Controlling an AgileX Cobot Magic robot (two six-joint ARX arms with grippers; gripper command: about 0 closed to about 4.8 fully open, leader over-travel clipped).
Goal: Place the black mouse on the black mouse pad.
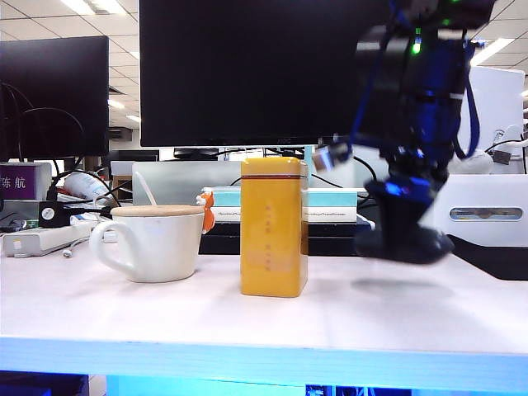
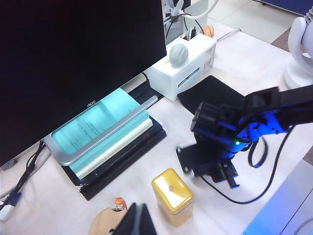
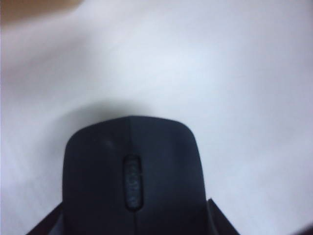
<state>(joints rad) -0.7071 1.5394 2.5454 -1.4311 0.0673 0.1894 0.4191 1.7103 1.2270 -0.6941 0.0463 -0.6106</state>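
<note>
On the white tabletop (image 1: 396, 318), exterior view: white ceramic mug (image 1: 153, 242) at left, tall yellow tin canister (image 1: 274, 227) at centre; at right the right gripper (image 1: 403, 235) clasps the matte black oval mouse (image 1: 404, 245) just above the surface, its shadow below. Left wrist view: left gripper (image 2: 136, 221) with jaws pressed together, empty, near the canister; thin flat black mouse pad (image 2: 211, 92) beside a white box (image 2: 185, 68), partly hidden behind the right arm. Right wrist view: mouse fills the foreground between the fingers (image 3: 217, 220), over bare white table.
</note>
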